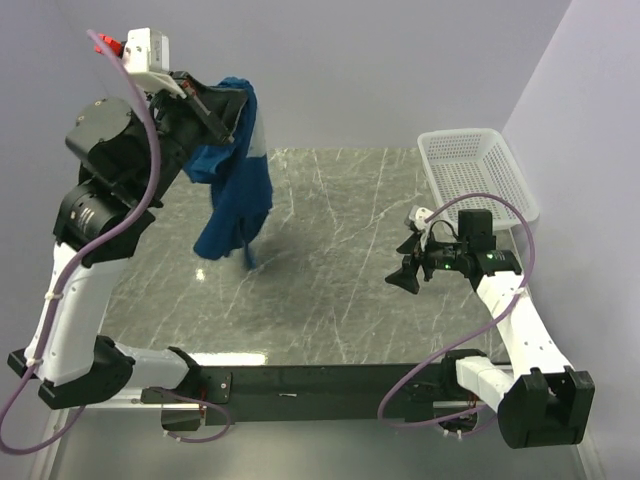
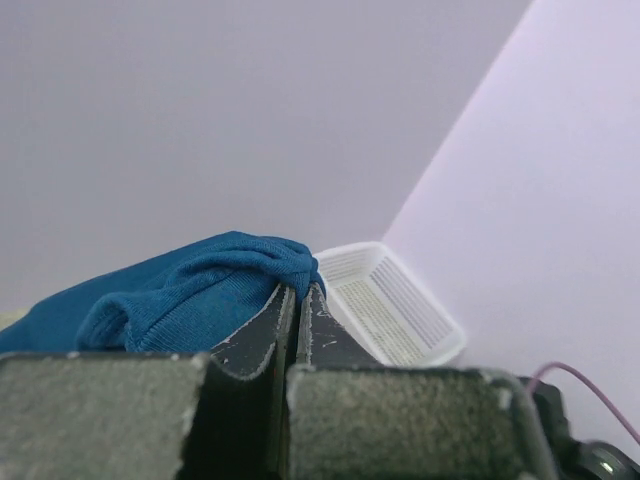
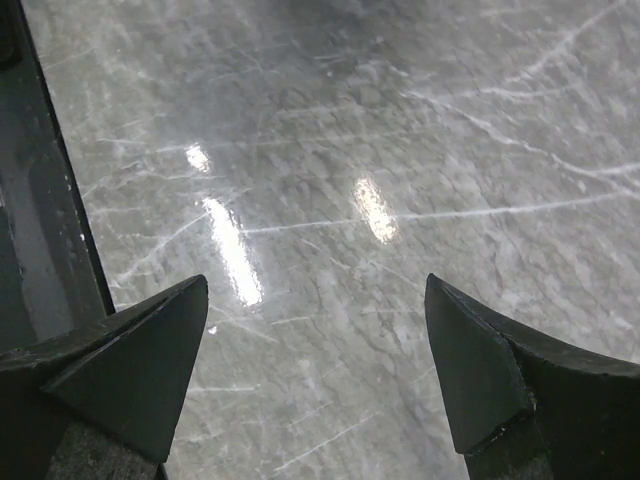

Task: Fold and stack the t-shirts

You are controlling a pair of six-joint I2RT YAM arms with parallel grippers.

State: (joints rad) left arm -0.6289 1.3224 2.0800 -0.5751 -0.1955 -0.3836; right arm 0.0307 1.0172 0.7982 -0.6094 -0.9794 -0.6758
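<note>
Clamping the blue cotton t-shirt (image 1: 237, 190) aloft at ten o'clock, your left gripper (image 1: 215, 106) should lower slowly. Send your wide-open, empty right gripper (image 1: 408, 273) to spread it.

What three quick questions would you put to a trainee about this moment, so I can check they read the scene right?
1. Short answer: which gripper holds the blue t-shirt?
2. True or false: the right gripper is shut.
3. Multiple choice: the white basket sits at the table's A) far right corner, B) near left corner, C) centre.

Key:
1. The left gripper, shut on a bunch of the cloth, with the rest of the shirt hanging down.
2. False: its jaws stand wide apart, with only bare table between them.
3. A.
</note>
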